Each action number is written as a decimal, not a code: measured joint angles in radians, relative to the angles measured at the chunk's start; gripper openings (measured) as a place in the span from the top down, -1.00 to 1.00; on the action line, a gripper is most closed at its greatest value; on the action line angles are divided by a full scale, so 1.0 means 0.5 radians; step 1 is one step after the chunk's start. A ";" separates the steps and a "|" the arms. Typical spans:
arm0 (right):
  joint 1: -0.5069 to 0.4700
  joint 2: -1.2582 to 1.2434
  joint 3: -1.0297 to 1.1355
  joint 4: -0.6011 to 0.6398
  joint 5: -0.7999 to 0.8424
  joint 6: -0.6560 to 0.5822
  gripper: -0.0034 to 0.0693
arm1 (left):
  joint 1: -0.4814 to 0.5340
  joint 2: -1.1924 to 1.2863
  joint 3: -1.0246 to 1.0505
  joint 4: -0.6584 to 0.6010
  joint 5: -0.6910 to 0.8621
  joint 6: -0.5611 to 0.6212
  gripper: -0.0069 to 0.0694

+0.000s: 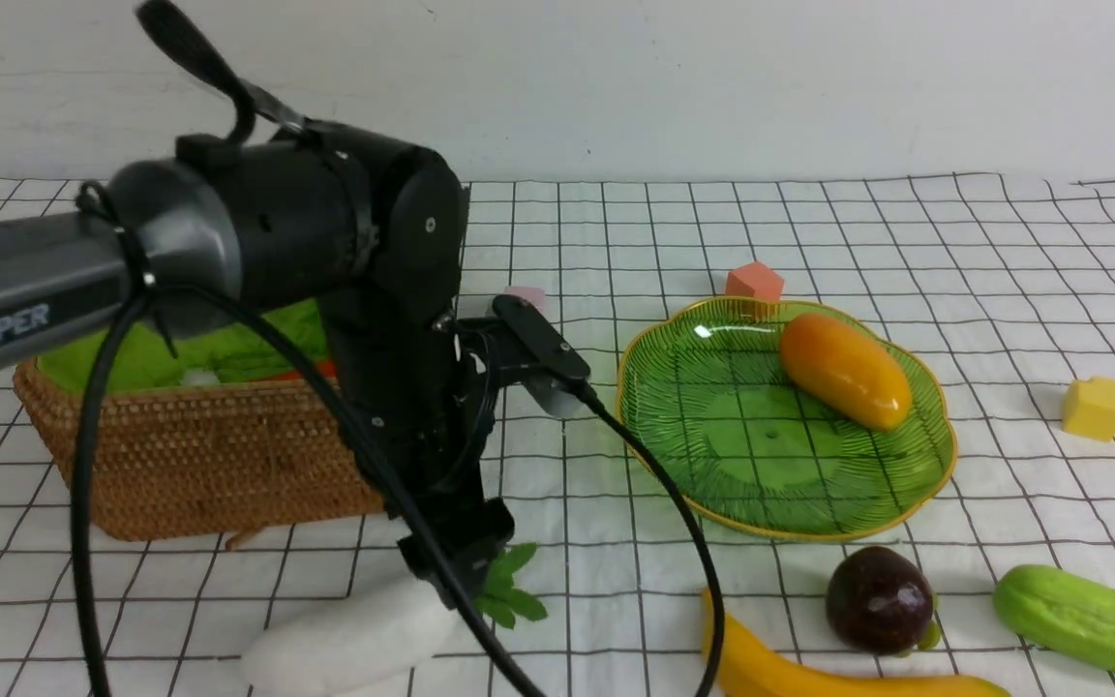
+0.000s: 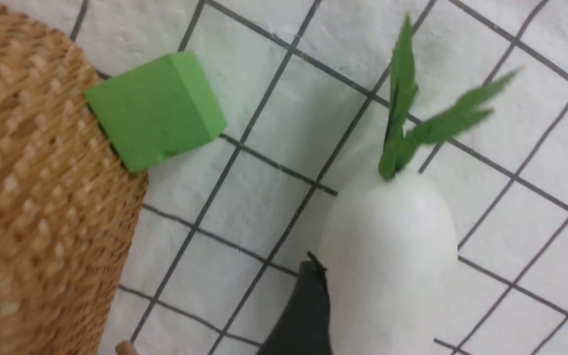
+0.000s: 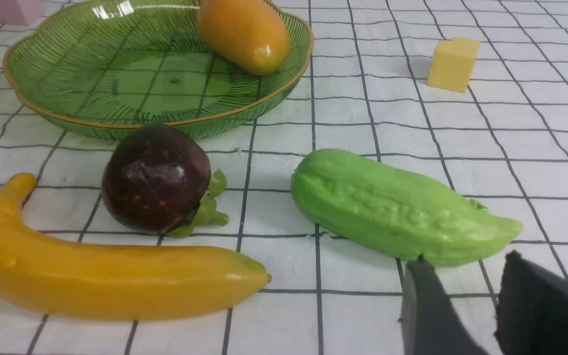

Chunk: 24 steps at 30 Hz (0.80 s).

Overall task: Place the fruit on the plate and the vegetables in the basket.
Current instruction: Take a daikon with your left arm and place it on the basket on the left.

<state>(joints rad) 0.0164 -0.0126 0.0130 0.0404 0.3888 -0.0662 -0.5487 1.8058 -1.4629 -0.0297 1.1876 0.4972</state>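
Note:
The white radish (image 2: 387, 266) with green leaves lies on the cloth under the fingers of my left gripper (image 2: 454, 261), which is open; both fingers are still above it. The wicker basket (image 1: 199, 465) is just beside it. On the green plate (image 1: 712, 436) lies the mango (image 1: 843, 373). In front of the plate are the purple fruit (image 3: 156, 177), the banana (image 3: 101, 281) and the green gourd (image 3: 397, 207). My right gripper (image 3: 466, 259) hovers just short of the gourd, slightly open and holding nothing.
A green foam cube (image 2: 156, 111) rests against the basket wall. A yellow cube (image 1: 1095, 407) sits right of the plate, with an orange cube (image 1: 754, 281) and a pink cube (image 1: 526, 295) behind it. Something red-orange (image 1: 316, 370) shows inside the basket.

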 joint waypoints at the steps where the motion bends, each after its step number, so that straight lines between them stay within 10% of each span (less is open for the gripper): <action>1: 0.000 0.000 0.000 0.000 0.000 0.000 0.24 | 0.000 -0.035 0.000 0.007 0.021 -0.008 -0.94; 14: 0.000 0.000 0.000 0.000 0.000 0.000 0.24 | 0.000 -0.097 0.564 0.238 -0.423 -0.141 -0.90; 24: 0.000 0.000 0.000 0.000 0.000 0.000 0.24 | 0.000 0.078 0.707 0.231 -0.584 -0.155 -0.40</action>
<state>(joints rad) 0.0164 -0.0126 0.0130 0.0404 0.3888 -0.0662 -0.5487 1.8448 -1.1093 0.0860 0.8956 0.4198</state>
